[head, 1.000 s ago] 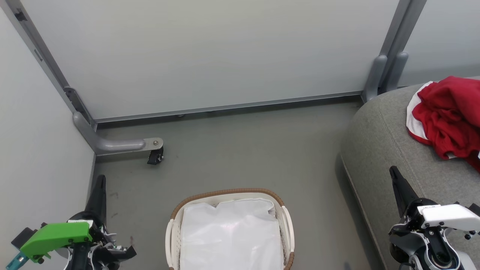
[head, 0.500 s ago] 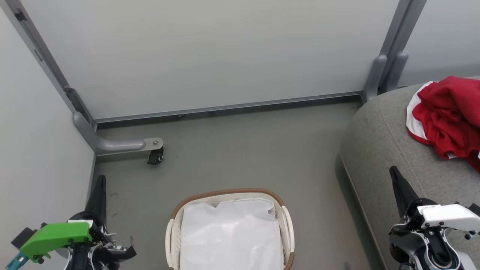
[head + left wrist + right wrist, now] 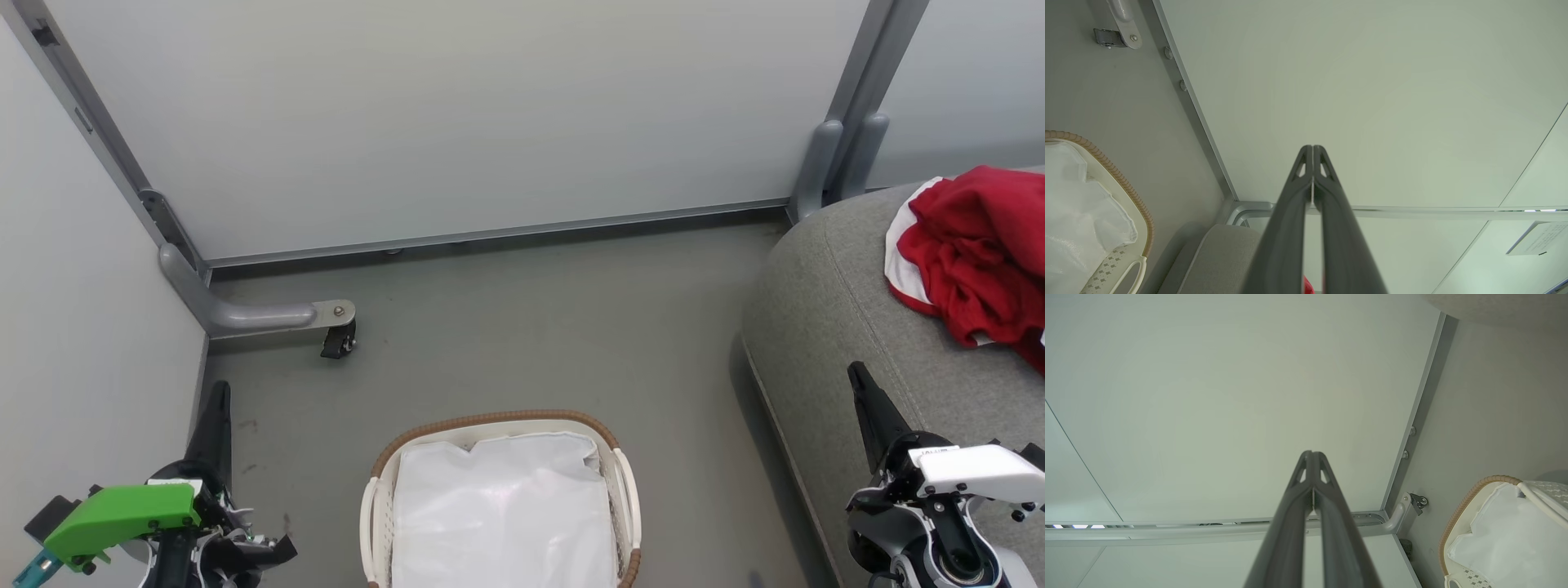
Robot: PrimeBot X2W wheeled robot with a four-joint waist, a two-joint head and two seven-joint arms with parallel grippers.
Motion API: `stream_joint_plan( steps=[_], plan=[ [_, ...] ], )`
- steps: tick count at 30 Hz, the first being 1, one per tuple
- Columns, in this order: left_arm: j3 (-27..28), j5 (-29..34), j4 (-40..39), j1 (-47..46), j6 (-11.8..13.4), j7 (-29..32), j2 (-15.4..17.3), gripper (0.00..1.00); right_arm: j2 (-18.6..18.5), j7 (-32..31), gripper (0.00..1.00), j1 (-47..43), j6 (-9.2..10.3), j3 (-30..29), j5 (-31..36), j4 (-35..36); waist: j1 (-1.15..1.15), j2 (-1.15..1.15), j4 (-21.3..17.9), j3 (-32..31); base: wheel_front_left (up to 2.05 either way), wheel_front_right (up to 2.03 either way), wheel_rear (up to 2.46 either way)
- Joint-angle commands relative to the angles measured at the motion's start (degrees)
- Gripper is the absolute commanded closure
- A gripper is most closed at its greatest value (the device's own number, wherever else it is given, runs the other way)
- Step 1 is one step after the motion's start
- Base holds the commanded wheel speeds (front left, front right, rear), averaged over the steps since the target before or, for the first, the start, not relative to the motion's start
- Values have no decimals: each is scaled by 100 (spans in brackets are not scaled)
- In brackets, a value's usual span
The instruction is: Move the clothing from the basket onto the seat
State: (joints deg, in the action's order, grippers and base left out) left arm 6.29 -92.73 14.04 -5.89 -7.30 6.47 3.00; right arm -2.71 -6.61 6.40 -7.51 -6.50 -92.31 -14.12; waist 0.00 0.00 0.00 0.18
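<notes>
The red and white clothing [image 3: 976,253] lies crumpled on the grey seat [image 3: 841,327] at the right edge of the head view. On the floor at the bottom centre stands the white basket [image 3: 500,424] with its brown woven rim, holding a white liner [image 3: 502,514]. My left gripper [image 3: 218,392] is shut and holds nothing, low at the left beside the partition. Over the seat's front edge, my right gripper [image 3: 856,372] is also shut with nothing in it. The left wrist view shows the left gripper [image 3: 1312,148] with tips together, and the right wrist view shows the right gripper [image 3: 1312,453] likewise.
Pale partition panels [image 3: 457,114] wall off the back and left. A grey foot with a black caster [image 3: 336,339] sticks out onto the floor at the left. Bare grey floor [image 3: 555,327] lies between the basket, the partition and the seat.
</notes>
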Motion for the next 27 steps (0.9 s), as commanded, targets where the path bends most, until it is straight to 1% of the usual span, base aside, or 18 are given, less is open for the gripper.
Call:
stream_joint_plan(
  steps=[1,27],
  plan=[
    [24,36,-5,-64,-35,7,7,100,-32,-6,100,-39,4,-11,-21,21,0,0,0,0,0,0,0],
    [29,40,-5,-65,-35,17,0,100,-32,-6,100,-39,4,-10,-21,21,0,0,0,0,0,0,0]
  ],
)
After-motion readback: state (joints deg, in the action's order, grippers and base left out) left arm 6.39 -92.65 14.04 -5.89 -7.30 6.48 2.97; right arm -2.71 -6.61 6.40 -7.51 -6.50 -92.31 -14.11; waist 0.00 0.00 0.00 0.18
